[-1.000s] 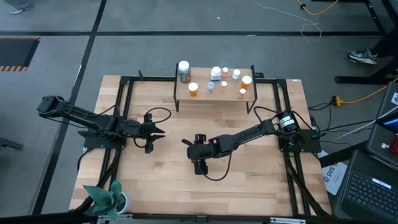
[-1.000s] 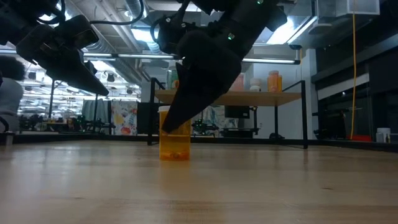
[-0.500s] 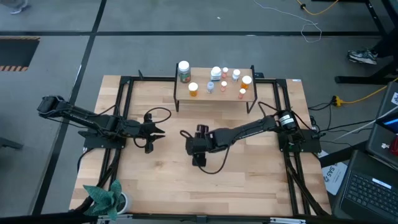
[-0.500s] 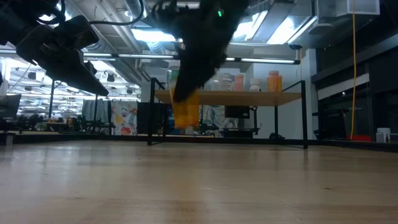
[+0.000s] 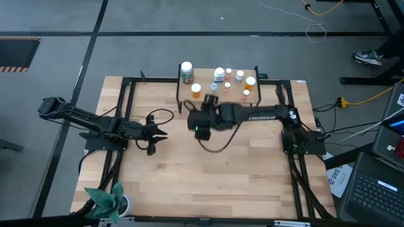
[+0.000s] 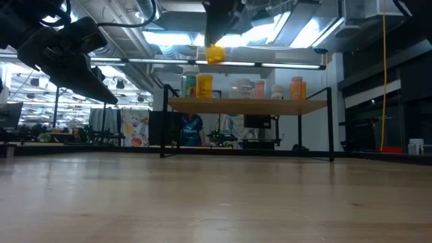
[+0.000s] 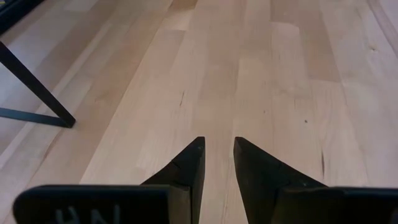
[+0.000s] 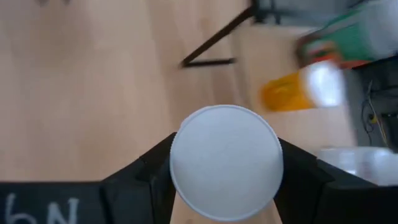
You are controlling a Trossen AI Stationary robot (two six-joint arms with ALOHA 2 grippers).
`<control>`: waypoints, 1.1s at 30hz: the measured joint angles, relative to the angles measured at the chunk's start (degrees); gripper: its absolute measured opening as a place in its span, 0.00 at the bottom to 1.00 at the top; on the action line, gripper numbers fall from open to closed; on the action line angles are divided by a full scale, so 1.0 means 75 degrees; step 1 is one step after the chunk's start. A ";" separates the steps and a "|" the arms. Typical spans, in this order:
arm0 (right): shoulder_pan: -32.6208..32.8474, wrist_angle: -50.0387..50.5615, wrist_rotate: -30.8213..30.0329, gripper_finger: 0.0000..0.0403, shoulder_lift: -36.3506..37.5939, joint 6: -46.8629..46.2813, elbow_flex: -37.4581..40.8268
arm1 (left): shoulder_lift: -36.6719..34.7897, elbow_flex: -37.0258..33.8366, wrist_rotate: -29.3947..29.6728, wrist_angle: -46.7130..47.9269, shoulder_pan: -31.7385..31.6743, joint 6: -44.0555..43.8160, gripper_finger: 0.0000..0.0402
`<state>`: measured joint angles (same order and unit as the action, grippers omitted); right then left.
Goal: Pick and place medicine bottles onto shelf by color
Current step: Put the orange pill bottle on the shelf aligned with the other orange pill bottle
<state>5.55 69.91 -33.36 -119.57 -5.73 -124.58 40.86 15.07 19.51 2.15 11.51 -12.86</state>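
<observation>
Now the right end effector [image 8: 226, 186] is gripping a small orange, white-capped medicine bottle [image 6: 215, 54].
Just ahead of it is standing the low light-wood shelf [image 5: 218, 98]; the left end effector [image 7: 217, 163], fingers slightly apart, is waiting over the worktop [image 5: 189, 170].

Overhead looks straight down; low looks level across table [image 6: 216, 196]; both share shelf [image 5: 218, 96], seemingly.

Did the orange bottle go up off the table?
Yes. The right gripper lifted the orange bottle off the table; it now hangs higher than the shelf.
</observation>
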 joint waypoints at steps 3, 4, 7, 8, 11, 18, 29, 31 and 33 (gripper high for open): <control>-0.0373 0.0066 -0.0133 0.51 0.0000 0.0348 -0.0719 | 0.0000 0.0002 0.0000 0.0000 0.0002 0.0000 0.20; -0.0512 0.0066 -0.0187 0.51 0.0000 0.0494 -0.0941 | 0.0000 0.0003 0.0000 0.0000 0.0000 0.0000 0.20; -0.1008 -0.0078 -0.0283 0.51 0.0033 0.1007 -0.1409 | 0.0000 0.0000 0.0003 0.0000 0.0000 0.0000 0.20; -0.1209 -0.0388 -0.0281 0.50 0.0139 0.1210 -0.1317 | 0.0000 0.0000 0.0000 0.0001 0.0003 0.0000 0.20; -0.1891 -0.1065 0.0365 0.51 0.0264 0.1578 -0.1224 | 0.0002 0.0000 0.0046 0.0003 0.0001 0.0000 0.20; -0.3415 -0.1345 0.2102 0.51 -0.0053 0.1392 -0.1210 | 0.0003 0.0000 0.0172 0.0081 0.0002 0.0003 0.20; -0.4333 -0.1464 0.3821 0.51 -0.0868 0.1196 -0.1203 | 0.0002 0.0002 0.0172 0.0301 0.0002 -0.0009 0.20; -0.4394 -0.1491 0.3857 0.52 -0.0936 0.1191 -0.1201 | 0.0003 0.0003 0.0172 0.0306 0.0001 -0.0012 0.20; -0.4446 -0.1543 0.3820 0.52 -0.0979 0.1185 -0.1197 | 0.0003 0.0003 0.0172 0.0306 0.0000 -0.0015 0.20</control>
<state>-27.80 58.33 -4.72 -126.91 3.16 -133.56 40.88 15.09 20.80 4.45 11.51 -12.97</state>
